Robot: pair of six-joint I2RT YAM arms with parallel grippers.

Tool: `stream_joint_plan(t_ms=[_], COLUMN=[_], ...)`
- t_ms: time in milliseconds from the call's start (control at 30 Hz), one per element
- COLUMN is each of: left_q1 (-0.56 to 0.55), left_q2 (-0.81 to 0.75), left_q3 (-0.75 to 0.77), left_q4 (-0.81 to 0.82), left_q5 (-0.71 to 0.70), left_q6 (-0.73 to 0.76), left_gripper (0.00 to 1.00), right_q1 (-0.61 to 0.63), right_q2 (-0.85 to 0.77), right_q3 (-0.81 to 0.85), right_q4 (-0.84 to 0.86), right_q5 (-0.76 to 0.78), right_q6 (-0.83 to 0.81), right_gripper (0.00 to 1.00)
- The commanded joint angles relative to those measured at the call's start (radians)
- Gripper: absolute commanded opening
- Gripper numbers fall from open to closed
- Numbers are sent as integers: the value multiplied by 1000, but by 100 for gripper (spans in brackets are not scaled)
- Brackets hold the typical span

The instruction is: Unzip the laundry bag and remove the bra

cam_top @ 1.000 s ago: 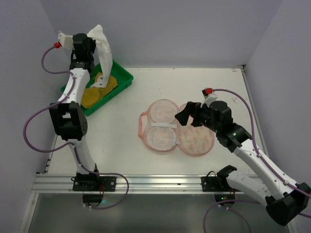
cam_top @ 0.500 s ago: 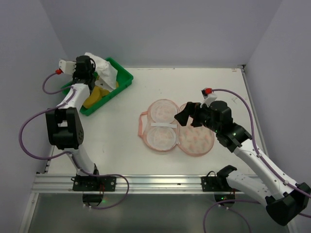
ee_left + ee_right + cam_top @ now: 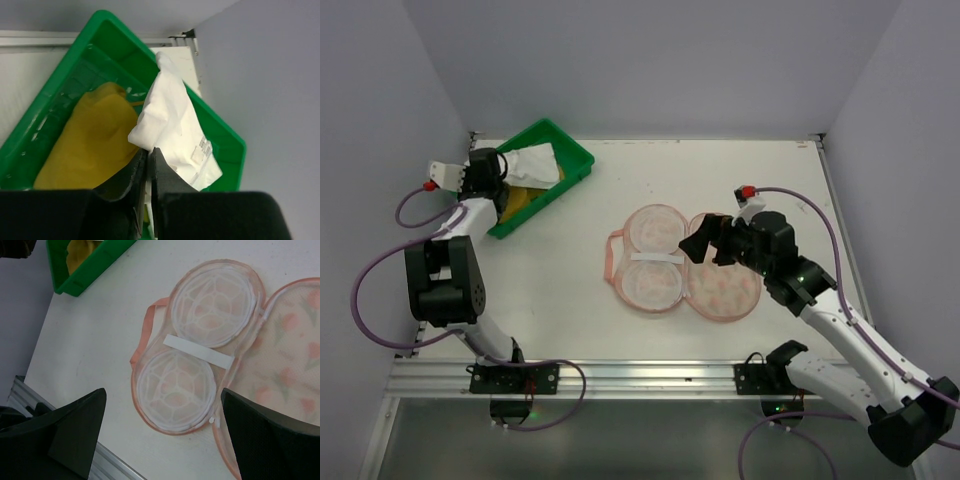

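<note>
The laundry bag lies unzipped and spread flat at mid-table, its white mesh cups up and its printed half folded out to the right. In the right wrist view the laundry bag fills the middle and right of the frame. My right gripper hovers open well above the bag's middle, holding nothing. My left gripper is low at the green tray, shut on the white bra. In the left wrist view my left gripper pinches the bra's edge, and the bra lies inside the tray.
A yellow garment lies in the tray under the bra. The tray sits at the table's back left corner by the wall. A pink loop sticks out on the bag's left side.
My left arm has come down from high above the tray, carrying the white bra into it. My right gripper has barely moved.
</note>
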State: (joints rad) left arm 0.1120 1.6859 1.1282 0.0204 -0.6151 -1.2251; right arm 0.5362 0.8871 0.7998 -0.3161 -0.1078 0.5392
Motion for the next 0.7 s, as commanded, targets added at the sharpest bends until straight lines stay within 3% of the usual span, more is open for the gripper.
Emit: stream_joint_plan(t_ms=[0,133,267,367,467,500,533,600,667], left_q1=[17,29,38,43,43,41,41,41,41], left_q2=[-51,-63,-31,-15,-52,-72,-92,-150,-195], left_q3=[-56,-84,-82,-79,-87,-93,-96,-91,-55], left_q4=[7,15,38,49,47,49,52,43,-18], left_q5=[-74,-57,49,150,230,250,270,342,406], left_q6=[10,56,151,215,248,254,268,324,399], left_gripper=[11,27,31,41,61,75,82,94,99], right_q1=[-2,-2,-2,-2,-5,-10,-15,-42,-73], right_q2=[-25,-33,-34,-39,-25,-17,-8,30,56], right_q3=[-17,-28,-33,-37,-33,-27,-24,-14,-11], right_q4=[31,2,-34,-60,-118,-136,-152,-185,-211], right_q5=[5,48,88,135,232,253,270,275,273], right_q6=[25,50,76,96,131,139,148,165,199], right_gripper=[99,99,99,99,99,99,99,99,99])
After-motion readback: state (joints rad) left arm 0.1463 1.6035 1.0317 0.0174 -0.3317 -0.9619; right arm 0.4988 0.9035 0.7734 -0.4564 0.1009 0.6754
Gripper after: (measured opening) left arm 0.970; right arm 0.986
